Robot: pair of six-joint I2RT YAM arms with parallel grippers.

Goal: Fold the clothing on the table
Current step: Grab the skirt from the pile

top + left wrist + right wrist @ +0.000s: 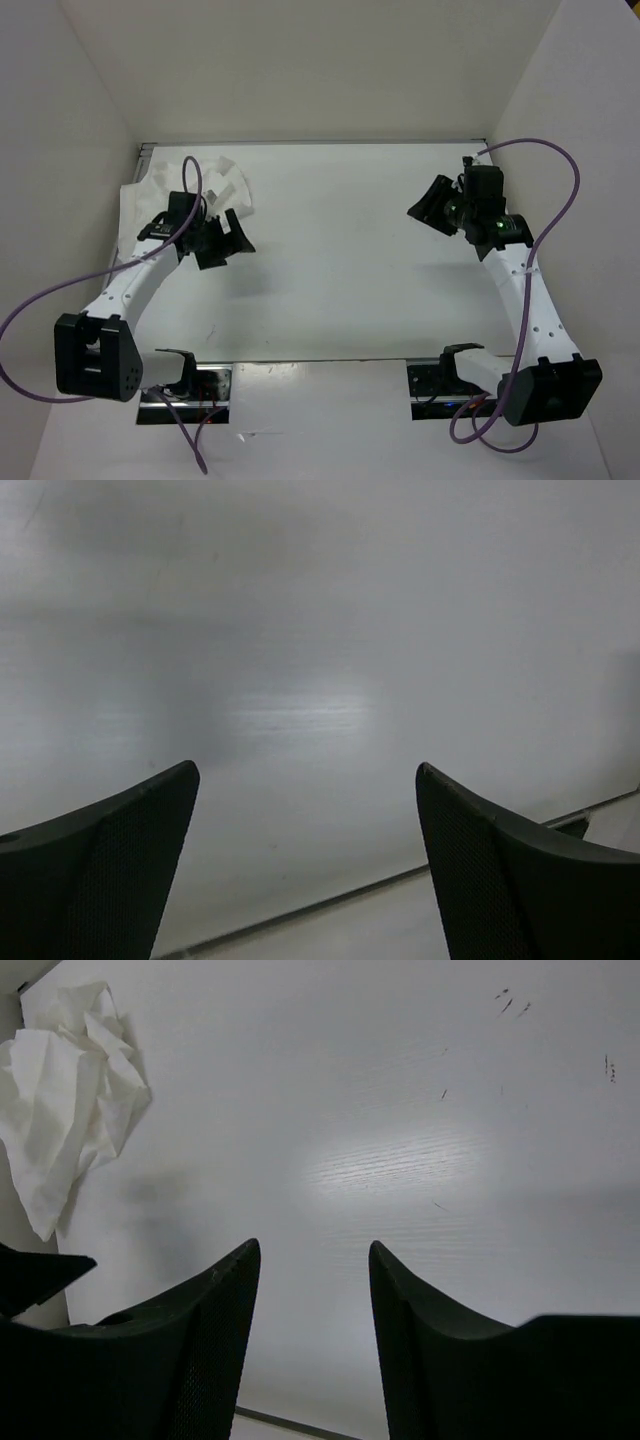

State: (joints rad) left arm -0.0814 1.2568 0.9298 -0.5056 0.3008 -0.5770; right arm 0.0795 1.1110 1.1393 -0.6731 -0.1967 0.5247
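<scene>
Crumpled thin white fabric clothing [222,180] lies (unfolded) in the flat white table's [340,265] far-left corner. Left gripper [228,245] hangs over the table's left, jaws wide apart; right gripper [428,208] over its right, jaws half apart.

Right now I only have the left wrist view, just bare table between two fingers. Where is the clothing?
Observer: The clothing lies crumpled in the far-left corner of the table, just beyond the left gripper.
Operator: Is the other arm holding any of it?
Observer: No. The right gripper hangs open and empty over bare tabletop on the right side.
Operator: Any fold started?
Observer: None visible; it is one wrinkled heap.
</scene>
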